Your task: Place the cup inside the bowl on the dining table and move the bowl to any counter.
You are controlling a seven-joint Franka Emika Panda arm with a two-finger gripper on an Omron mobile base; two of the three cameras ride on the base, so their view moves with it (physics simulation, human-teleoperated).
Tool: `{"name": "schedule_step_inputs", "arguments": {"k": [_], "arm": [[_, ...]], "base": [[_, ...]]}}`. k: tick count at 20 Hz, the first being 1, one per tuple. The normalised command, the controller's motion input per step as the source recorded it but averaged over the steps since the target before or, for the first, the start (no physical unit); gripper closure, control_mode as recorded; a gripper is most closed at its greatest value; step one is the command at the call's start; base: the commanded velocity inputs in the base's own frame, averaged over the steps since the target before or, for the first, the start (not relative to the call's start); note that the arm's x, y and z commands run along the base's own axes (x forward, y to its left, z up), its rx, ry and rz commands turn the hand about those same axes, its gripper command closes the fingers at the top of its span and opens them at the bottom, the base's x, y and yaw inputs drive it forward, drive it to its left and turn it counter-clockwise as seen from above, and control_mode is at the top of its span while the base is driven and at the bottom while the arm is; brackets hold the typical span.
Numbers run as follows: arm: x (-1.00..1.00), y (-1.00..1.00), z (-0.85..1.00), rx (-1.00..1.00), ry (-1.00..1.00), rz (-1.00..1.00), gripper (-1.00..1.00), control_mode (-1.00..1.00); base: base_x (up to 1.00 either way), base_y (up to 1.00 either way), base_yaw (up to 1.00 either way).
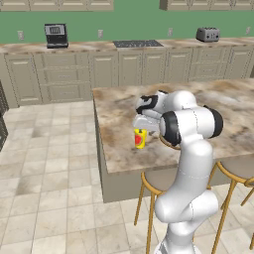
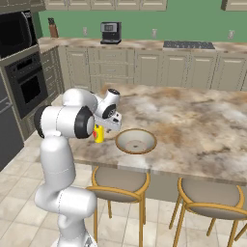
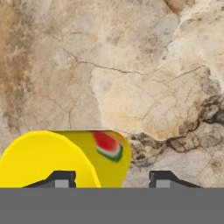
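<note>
White arm folded forward and low, tool (image 3: pixel 112 180) pointing down, jaws parted

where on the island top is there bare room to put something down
Crowded at the near left corner of the beige-brown marbled dining table: the small yellow cup, the claw over it, and the shallow tan-rimmed bowl just beside. Bare stone runs from the bowl to the right end and along the far edge facing the wall counter.
</note>
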Motion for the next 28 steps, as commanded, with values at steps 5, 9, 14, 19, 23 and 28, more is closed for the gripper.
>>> {"name": "schedule_step_inputs", "arguments": {"k": [5,9,14,19,23,28], "arm": [[0.00,0.00,0.00,0.00,0.00,0.00,1.00,-1.00],[0.00,0.00,0.00,0.00,0.00,0.00,1.00,-1.00],[0.00,0.00,0.03,0.00,0.00,0.00,1.00,-1.00],[-0.03,0.00,0.39,0.00,0.00,0.02,1.00,-1.00],[-0.04,-0.01,0.36,0.00,0.00,0.01,1.00,-1.00],[-0.21,-0.11,0.25,0.00,0.00,0.00,1.00,-1.00]], "base": [[0.00,0.00,0.00],[0.00,0.00,0.00],[0.00,0.00,0.00],[0.00,0.00,0.00],[0.00,0.00,0.00],[0.00,0.00,0.00]]}}
